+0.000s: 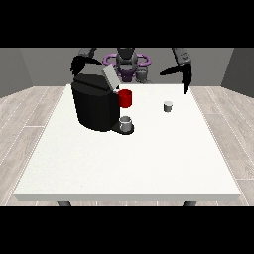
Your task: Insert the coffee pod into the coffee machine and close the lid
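Pod point(168, 106) is seen untouched on the table point(124, 163), at three o'clock of the machine point(94, 104); lid point(110, 78) raised. Hand at the view's right point(186, 82) hangs with fingers straight, nothing held; the other's fingers cannot be told.

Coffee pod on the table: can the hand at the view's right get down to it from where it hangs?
Probably yes. The hand hangs above and behind the coffee pod, with only bare table around it.

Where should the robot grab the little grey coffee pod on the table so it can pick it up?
Probably by its round sides, coming down from above. The coffee pod stands upright, alone on the white table, so nothing blocks a hand. The hand at the view's right hangs nearest it.
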Controlling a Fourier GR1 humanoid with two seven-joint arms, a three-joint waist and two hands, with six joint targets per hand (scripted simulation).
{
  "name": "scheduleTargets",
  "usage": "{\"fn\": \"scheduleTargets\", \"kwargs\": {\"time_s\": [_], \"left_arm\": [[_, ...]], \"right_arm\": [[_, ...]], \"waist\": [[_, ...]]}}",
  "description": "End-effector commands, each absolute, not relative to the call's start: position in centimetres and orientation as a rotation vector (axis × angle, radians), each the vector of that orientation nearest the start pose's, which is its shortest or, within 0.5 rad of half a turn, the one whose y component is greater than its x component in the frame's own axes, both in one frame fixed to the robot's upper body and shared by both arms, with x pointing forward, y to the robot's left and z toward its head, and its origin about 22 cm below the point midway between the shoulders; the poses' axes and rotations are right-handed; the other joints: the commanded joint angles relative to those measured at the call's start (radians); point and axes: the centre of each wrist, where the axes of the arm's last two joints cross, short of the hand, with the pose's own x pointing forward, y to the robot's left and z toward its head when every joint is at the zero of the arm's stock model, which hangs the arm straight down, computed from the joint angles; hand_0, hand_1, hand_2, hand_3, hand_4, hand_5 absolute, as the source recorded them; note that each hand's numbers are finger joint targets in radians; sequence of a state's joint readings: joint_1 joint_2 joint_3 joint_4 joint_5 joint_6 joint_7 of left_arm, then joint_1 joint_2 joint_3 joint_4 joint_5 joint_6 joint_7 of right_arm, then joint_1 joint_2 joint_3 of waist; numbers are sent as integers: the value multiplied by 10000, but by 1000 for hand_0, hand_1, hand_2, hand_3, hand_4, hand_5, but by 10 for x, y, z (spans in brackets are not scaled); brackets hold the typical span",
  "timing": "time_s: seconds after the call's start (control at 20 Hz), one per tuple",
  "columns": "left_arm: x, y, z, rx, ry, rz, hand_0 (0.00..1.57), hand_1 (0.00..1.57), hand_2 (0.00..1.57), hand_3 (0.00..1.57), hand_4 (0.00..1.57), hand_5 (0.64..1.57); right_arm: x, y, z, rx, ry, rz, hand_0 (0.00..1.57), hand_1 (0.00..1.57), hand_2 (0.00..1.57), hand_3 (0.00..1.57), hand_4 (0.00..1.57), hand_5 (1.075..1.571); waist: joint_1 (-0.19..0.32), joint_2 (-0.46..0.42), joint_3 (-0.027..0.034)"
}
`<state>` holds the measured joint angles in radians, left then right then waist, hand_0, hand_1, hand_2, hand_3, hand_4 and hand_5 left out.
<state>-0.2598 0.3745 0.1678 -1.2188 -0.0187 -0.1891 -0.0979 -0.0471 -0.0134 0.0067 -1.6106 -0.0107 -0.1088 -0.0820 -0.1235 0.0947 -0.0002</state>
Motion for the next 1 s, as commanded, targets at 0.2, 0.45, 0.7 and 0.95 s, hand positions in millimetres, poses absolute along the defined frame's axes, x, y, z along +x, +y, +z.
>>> {"fn": "scheduleTargets", "kwargs": {"time_s": [0.2,0.45,0.7,0.95], "left_arm": [[331,368,29,2983,-14764,-3133,0,0,0,0,0,1571],[344,365,28,3287,-14188,-3718,0,0,0,0,0,1571],[340,345,6,3457,-13381,-4901,0,0,198,0,0,1571],[350,357,12,3974,-13460,-5192,446,446,606,295,0,1571]], "right_arm": [[269,-232,32,-453,-17924,-648,0,0,0,0,283,1571],[267,-214,18,-556,-17320,-499,0,0,0,0,332,1571],[272,-221,6,-1031,-16557,-631,0,0,0,0,393,1571],[290,-218,22,-1363,-16589,-689,0,0,0,0,407,1571]], "waist": [[-157,618,1],[-164,658,1],[105,472,3],[192,658,0]]}}
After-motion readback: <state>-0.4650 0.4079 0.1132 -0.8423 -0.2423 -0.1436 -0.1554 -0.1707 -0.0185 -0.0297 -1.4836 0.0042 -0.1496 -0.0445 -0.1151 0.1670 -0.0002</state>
